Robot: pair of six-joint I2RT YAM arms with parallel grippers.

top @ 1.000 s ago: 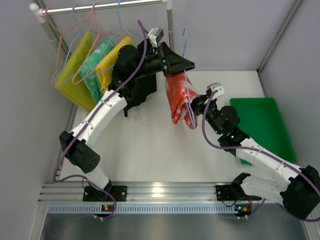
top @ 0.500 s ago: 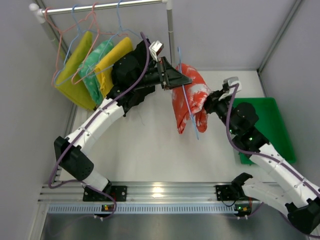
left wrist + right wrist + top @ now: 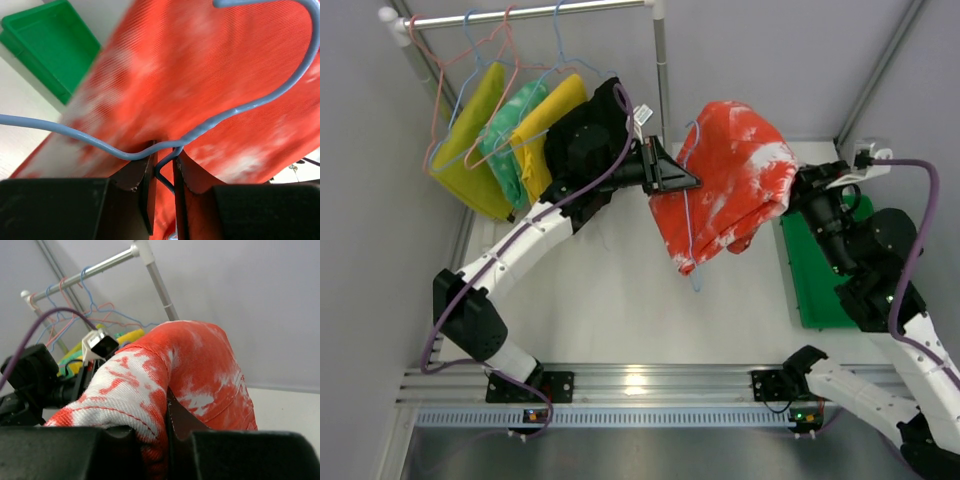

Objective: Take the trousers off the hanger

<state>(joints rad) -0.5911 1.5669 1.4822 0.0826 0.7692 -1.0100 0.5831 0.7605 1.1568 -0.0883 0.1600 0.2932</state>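
Red-orange trousers [image 3: 735,175], white-mottled, on blue hanger [image 3: 245,107]

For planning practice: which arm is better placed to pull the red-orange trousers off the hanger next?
Right, probably. The right end effector grips the trousers, while the left end effector is shut on the hanger.

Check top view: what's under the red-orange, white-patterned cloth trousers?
White table and a green plastic tray show around the red-orange trousers; the thin blue wire hanger pokes out below. The patch directly beneath is covered.
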